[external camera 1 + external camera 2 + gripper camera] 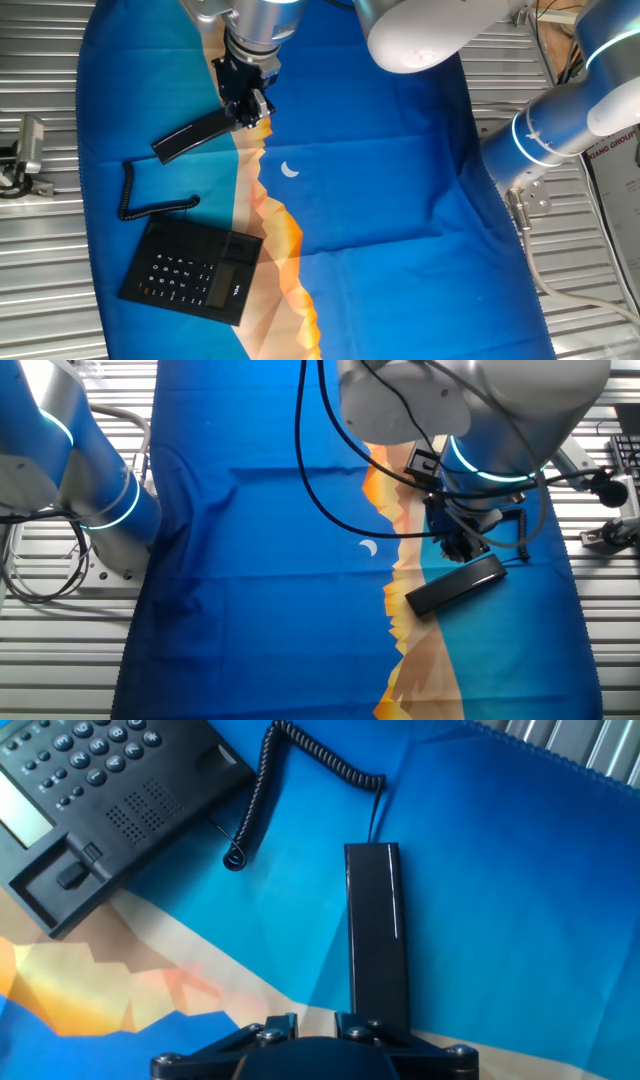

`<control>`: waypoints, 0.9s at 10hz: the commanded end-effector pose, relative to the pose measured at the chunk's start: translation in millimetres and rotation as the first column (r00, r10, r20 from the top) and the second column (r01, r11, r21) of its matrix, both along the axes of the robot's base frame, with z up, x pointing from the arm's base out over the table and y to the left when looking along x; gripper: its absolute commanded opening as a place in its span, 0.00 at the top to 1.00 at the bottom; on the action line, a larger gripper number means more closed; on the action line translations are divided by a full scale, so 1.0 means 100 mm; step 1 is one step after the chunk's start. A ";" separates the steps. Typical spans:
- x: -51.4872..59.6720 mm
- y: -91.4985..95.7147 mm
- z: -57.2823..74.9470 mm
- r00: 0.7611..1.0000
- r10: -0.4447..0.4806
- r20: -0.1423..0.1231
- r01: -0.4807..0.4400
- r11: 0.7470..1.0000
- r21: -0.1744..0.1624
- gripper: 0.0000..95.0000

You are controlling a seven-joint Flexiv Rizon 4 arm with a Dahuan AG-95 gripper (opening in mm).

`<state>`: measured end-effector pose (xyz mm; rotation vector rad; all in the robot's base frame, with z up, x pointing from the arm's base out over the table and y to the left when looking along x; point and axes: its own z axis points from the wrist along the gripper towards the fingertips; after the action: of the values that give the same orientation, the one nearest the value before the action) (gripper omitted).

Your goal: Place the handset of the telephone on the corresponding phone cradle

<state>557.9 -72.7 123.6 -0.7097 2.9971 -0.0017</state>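
The black handset (197,134) lies on the blue cloth, and its coiled cord (135,196) runs to the telephone base (185,275). The phone cradle (205,240) is the bare strip along the base's far side, and the hand view shows its recess (70,875) beside the keypad. My gripper (250,112) hovers at the handset's right end. In the hand view my gripper (315,1020) has a small gap with cloth showing in it, and the handset (378,930) sits just right of that gap. The other fixed view shows my gripper (462,548) above the handset (455,586); the base is mostly hidden there.
The blue and orange cloth (380,200) covers a slatted metal table. A second blue and silver arm (560,120) stands at the cloth's right edge. A small metal fixture (25,150) sits at the far left.
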 end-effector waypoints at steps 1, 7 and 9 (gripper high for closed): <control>0.00 0.00 0.00 1.000 0.008 -0.014 -0.008 1.000 -0.021 0.60; 0.00 0.00 0.00 0.999 0.002 -0.032 -0.003 1.000 -0.009 0.60; 0.00 0.00 0.00 0.999 -0.019 -0.051 0.018 1.000 -0.018 0.60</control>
<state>557.2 -72.1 123.2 -0.7016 3.0458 -0.0196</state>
